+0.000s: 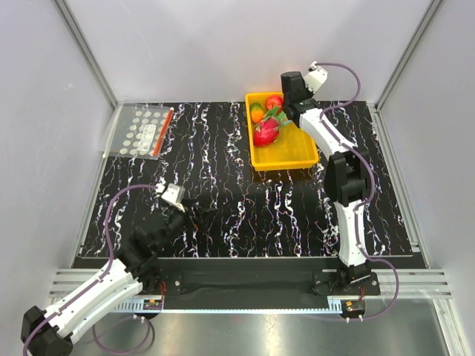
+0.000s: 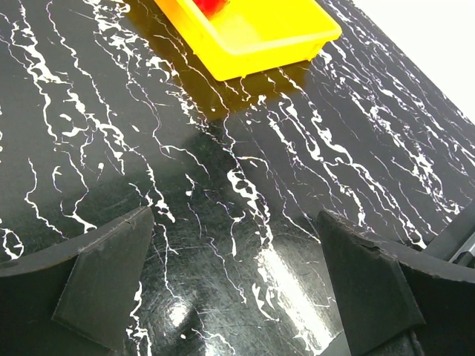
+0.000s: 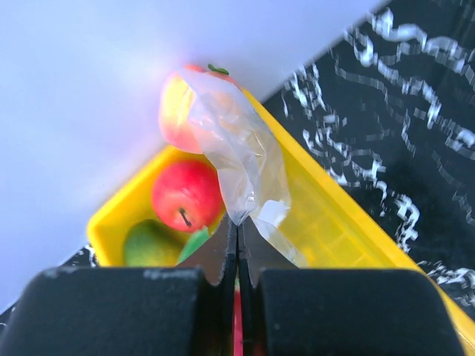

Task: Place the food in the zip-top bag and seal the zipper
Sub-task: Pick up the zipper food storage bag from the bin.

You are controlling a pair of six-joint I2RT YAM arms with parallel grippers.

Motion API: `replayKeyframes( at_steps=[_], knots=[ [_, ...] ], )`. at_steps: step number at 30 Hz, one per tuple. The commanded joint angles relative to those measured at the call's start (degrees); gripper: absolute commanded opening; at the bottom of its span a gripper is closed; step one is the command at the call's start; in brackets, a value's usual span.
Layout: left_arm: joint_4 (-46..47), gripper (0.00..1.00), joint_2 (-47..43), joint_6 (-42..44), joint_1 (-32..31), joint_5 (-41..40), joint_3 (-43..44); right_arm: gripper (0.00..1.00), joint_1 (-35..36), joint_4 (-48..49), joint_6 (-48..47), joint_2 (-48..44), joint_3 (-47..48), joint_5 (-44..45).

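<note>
4 fruits [image 3: 187,194], 1 bag [image 3: 245,159] btwn R fingers [image 3: 210,259], 1 tray [image 3: 334,222]

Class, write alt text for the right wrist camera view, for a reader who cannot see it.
The right gripper, jaws shut, pinches a crumpled clear plastic bag above a yellow tray. In the tray lie a red apple and a green fruit; a peach-coloured fruit shows behind the bag.

Plain white walls [image 1: 223,44]; black white-veined tabletop [image 1: 223,193]; aluminium corner posts [image 1: 84,50]
</note>
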Motion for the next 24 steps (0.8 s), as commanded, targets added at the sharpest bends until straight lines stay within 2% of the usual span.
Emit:
replayKeyframes(
  at_steps=[1, 8, 14, 20, 24],
  knots=[
    [3.27, 0.99, 0.51, 1.26, 0.08, 0.43, 0.02, 0.0, 1.51, 4.53, -9.39, -7.22, 2.31, 6.92],
    [3.79, 0.99, 1.56, 1.88, 0.08, -0.09, 0.11, 0.0, 2.13, 5.59, -12.13, -17.15, -6.81, 4.02],
    [6.34, 0.99, 4.64, 2.23, 0.08, -1.15, 0.28, 0.0, 2.04, 2.78, -9.85, -26.91, -13.41, -6.6],
    [7.66, 0.99, 6.66, 1.7, -1.23, -1.5, 2.04, 0.0, 2.13, -2.94, -5.45, -33.5, -17.54, -24.87],
    [5.82, 0.99, 5.52, 3.02, -3.87, -5.01, 3.36, 0.0, 2.13, -1.53, -7.55, -37.37, -22.91, -44.29]
  ],
)
